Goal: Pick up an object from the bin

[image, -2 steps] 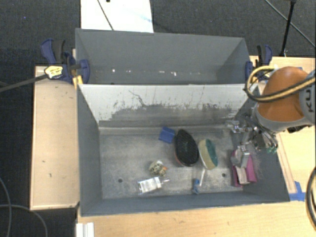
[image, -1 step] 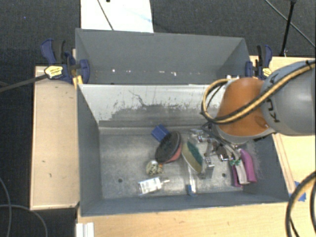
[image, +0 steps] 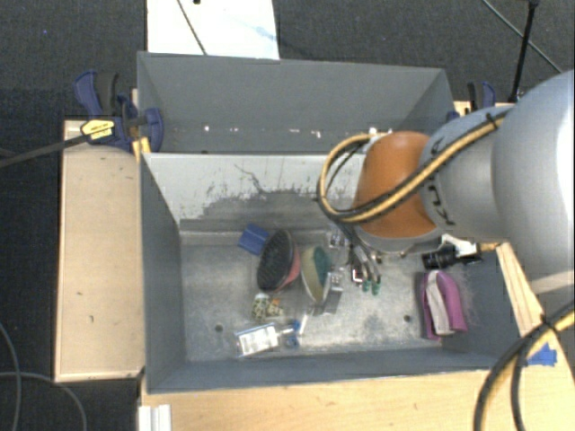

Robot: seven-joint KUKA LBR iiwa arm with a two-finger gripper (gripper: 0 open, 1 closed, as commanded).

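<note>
End effector sits low in mid-bin, just right of a round green-and-tan disc. Open or closed? Can't tell from this angle. Nothing visibly gripped, so I'd judge the pick not yet done: grasp + lift still to go. Black oval brush crowds the disc's left side and could foul a clean grab. Blue block lies just upper-left of the brush, a small packet is by the near wall, and a purple-pink thing sits well apart on the right.
</note>
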